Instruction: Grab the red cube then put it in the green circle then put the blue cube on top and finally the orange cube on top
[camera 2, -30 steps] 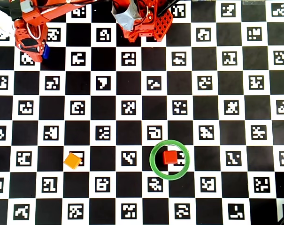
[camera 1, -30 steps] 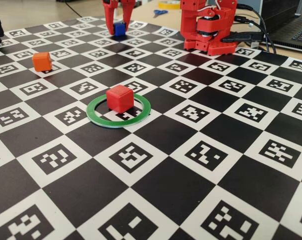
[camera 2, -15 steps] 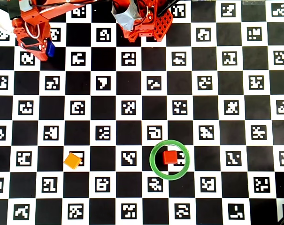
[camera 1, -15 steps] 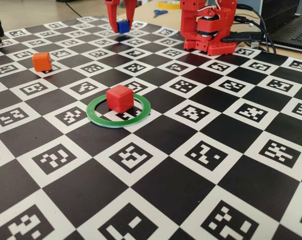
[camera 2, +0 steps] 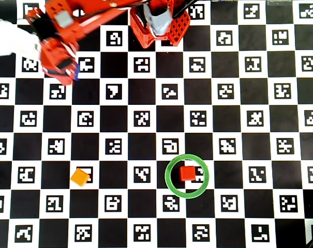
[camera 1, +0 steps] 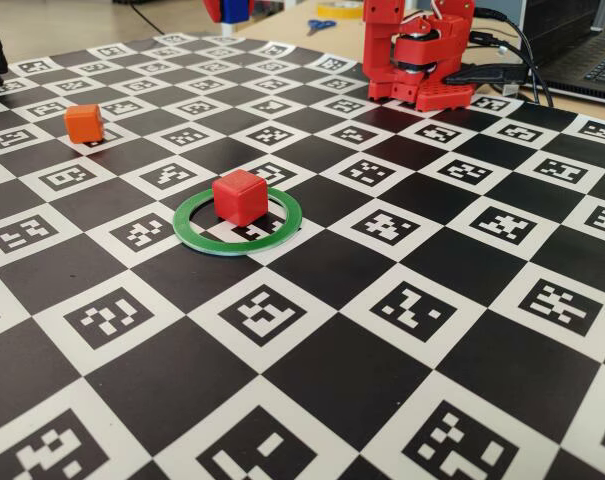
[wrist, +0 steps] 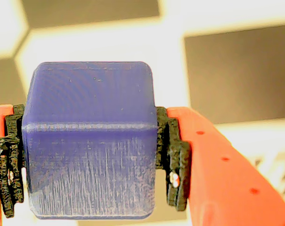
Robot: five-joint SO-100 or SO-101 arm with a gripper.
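My pincer point(wrist: 90, 162) is clamped on the blue cube point(wrist: 90, 146): in the wrist view the cube fills the gap between the two orange fingers point(wrist: 217, 174), black pads point(wrist: 173, 160) pressed flat against its left and right faces, blurred checkerboard behind it. In the overhead view the arm point(camera 2: 60, 46) is motion-blurred at the upper left of the board, with only a sliver of blue showing at its lower edge. In the fixed view just the tip of the pincer with a bit of blue shows at the top edge, clear of the board. The red cube point(camera 1: 240, 197) sits upright inside the green circle point(camera 1: 282, 222), touching nothing else; overhead it reads slightly right of the ring's centre point(camera 2: 187, 173), ring point(camera 2: 169, 178) lying flat on the checkerboard mat point(camera 1: 402, 250) that covers the table. The orange cube point(camera 1: 84, 122) sits alone, well apart from the ring, far left in the fixed view and to the left of the ring overhead point(camera 2: 80, 177), rotated a little against the squares. The arm's red base point(camera 1: 417, 55) stands at the far edge of the mat, with black cables point(camera 1: 502, 70) beside it. Scissors point(camera 1: 321, 25) lie on the bare wood beyond the mat.
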